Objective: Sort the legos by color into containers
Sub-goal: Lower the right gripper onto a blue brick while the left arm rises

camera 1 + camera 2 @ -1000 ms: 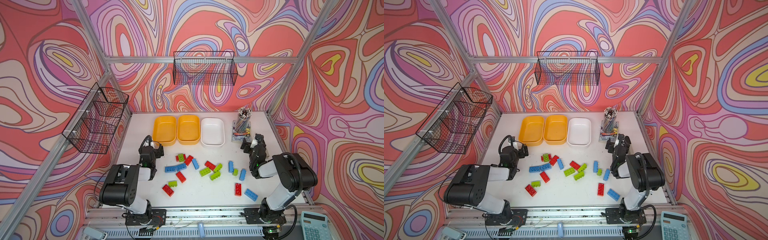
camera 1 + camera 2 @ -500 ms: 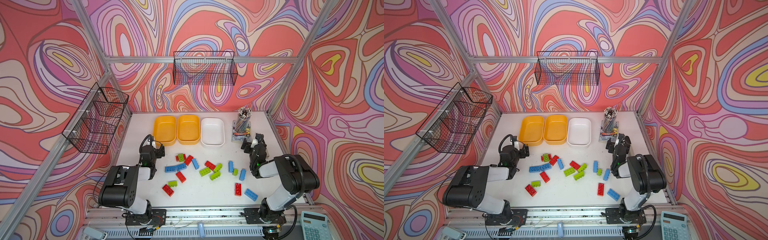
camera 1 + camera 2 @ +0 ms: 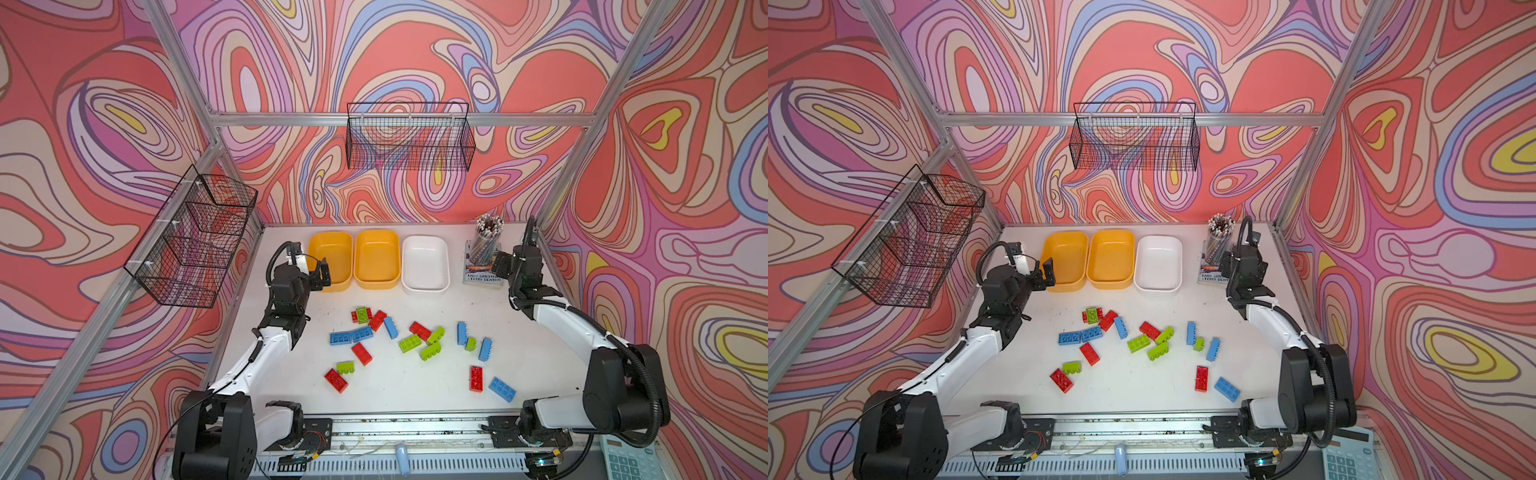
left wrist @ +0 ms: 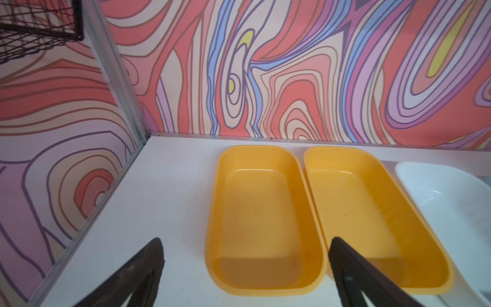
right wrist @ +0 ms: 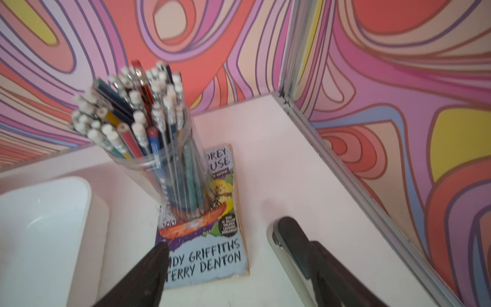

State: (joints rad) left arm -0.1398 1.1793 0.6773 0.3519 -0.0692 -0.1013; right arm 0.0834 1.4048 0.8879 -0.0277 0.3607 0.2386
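Left fingers (image 4: 150, 255) advanced toward glossy, rounded yellow tub (image 4: 260, 218).

Bright even light, blurred wrist views

book (image 5: 210, 255) authors, wrist view: we read "…DY GRIFFITHS" over "…ERRY DENTON", black hand lettering on the pale blue band at the cover's foot; first letters hidden.
book authors, top view: on the same cover (image 3: 482, 277) we read "ANDY GRIFFITHS" above "TERRY DENTON", small but legible.
book title: only "…OREY" and "…USE" show, dark letters near the cover's head; the cup (image 5: 180, 186) standing on it hides the rest.
badge (image 5: 230, 226): round, black, white print on the cover, too blurred for us to read.
calculator (image 3: 627, 461): key legends too small for us.
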